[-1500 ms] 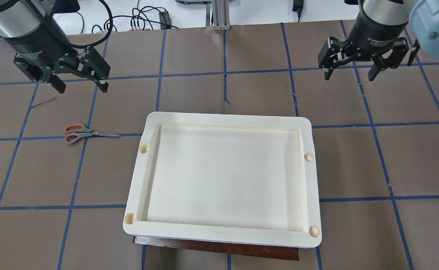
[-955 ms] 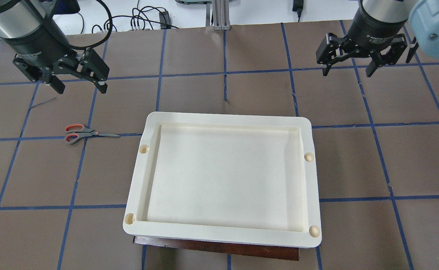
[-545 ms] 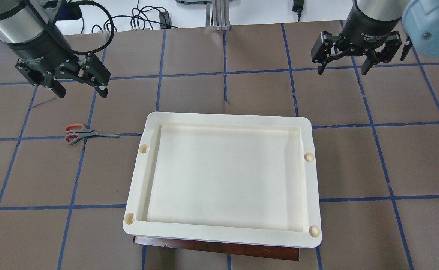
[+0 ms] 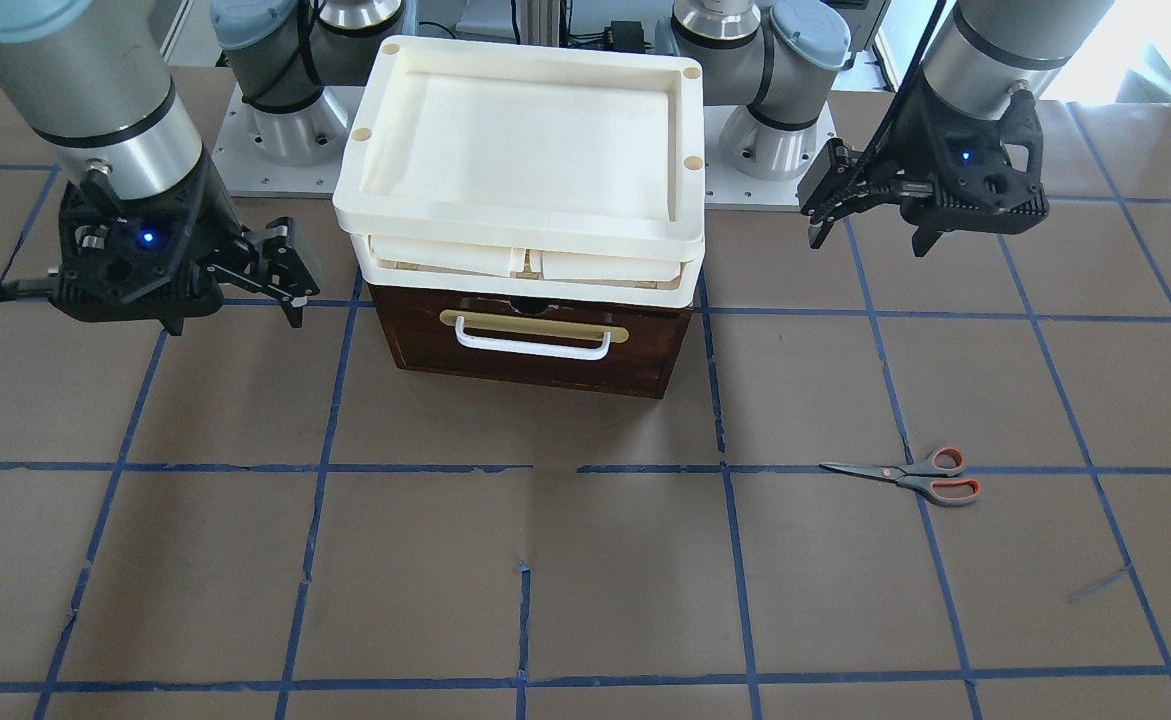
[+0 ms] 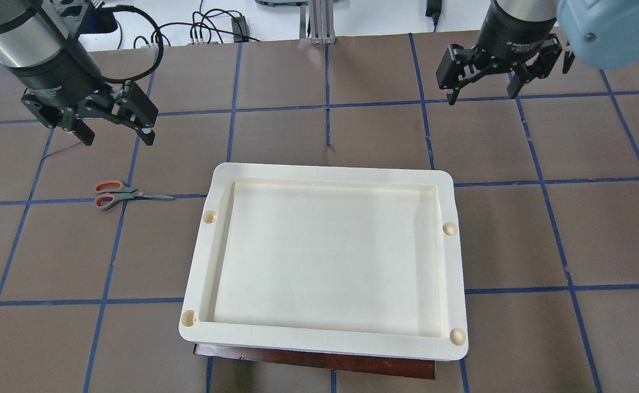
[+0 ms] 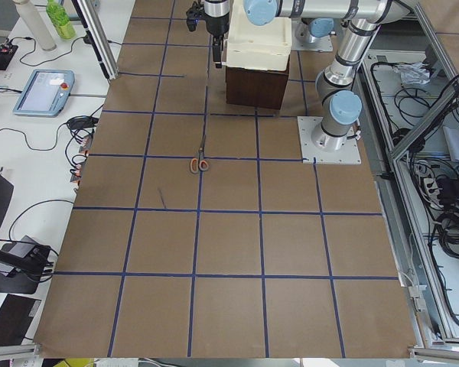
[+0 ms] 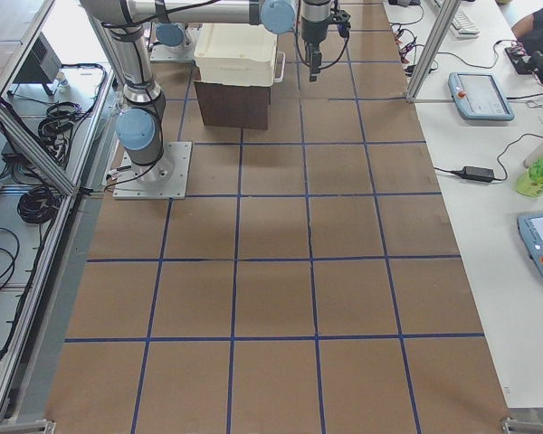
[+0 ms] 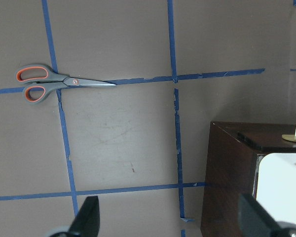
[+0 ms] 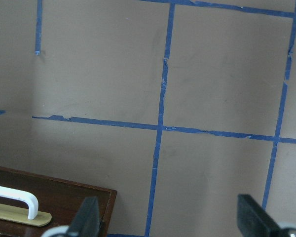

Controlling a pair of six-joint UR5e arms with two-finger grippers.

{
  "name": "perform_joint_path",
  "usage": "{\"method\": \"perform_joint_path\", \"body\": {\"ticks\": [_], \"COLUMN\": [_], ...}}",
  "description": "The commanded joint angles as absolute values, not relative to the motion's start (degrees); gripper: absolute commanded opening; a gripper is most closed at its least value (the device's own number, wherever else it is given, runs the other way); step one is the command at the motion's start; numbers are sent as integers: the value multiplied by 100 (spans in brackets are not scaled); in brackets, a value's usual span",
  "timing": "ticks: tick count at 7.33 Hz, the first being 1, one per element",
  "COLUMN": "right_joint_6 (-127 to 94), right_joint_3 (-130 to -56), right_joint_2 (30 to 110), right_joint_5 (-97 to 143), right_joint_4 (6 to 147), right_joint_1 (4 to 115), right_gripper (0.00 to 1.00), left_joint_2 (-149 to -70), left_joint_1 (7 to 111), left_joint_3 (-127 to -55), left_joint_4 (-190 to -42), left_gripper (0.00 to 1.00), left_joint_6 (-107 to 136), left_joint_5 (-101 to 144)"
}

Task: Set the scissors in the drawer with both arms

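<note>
Brown paper covers the table (image 4: pixel 545 580), gridded with blue tape (image 4: pixel 726 560). The scissors (image 4: pixel 910 478) lie flat and closed on a tape line on the robot's left side. Blades point toward the drawer's side, orange-lined handles away. They are well apart from the drawer and touched by neither pincer.

Next back, mid-table, is the drawer (image 4: pixel 425 340). It is shut, so the inside is hidden. Its white handle (image 4: pixel 532 347) sits on a brass plate (image 4: pixel 535 322) and faces the operators. Two cream trays are stacked on it. The top tray (image 4: pixel 515 222) has its floor in full sight from overhead. The lower tray (image 4: pixel 385 268) is mostly covered, contents unclear.

The left pincer (image 4: pixel 867 240) hangs in the air, fingers spread wide, holding nothing. The right pincer (image 4: pixel 235 318) hangs on the drawer's other side, also spread wide and holding nothing.

Overhead shows only a dark wood strip of the drawer under the top tray. The front view shows the handle and plate. The left wrist view catches the scissors plus a drawer corner. The right wrist view catches the handle end and tape.

The arm bases (image 4: pixel 295 130) stand behind the drawer. White benches (image 6: pixel 30 153) flank the table ends, with a control tablet (image 6: pixel 42 92), cables and a green bottle (image 6: pixel 60 17).
</note>
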State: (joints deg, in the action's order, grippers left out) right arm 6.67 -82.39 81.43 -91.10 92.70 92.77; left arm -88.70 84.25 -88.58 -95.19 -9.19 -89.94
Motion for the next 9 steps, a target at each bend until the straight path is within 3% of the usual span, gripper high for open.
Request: {"method": "perform_joint_path", "body": {"ticks": [1, 5, 7, 9], "right_joint_6": [1410, 1985, 2126, 2485], "right_joint_3": [-7632, -7340, -6648, -6784], "right_joint_2": [7649, 7182, 6455, 6284], "right_joint_5": [-9062, -8457, -8333, -7467], "right_joint_4": [9176, 9176, 9158, 8845], "right_joint_1": [9710, 9923, 9975, 10081], "right_gripper": [100, 100, 100, 100], "left_joint_2": [-8886, -8903, -8982, -9201], "left_joint_1": [8429, 8429, 8376, 7870], "left_joint_3": [-8842, -8815, -8877, -9086], "left_joint_4": [-9492, -9501, -9492, -9196], "left_gripper": [100, 100, 100, 100], "left_joint_6": [-862, -835, -1462, -2187], "left_joint_5": [-9009, -9088, -9123, -9097]}}
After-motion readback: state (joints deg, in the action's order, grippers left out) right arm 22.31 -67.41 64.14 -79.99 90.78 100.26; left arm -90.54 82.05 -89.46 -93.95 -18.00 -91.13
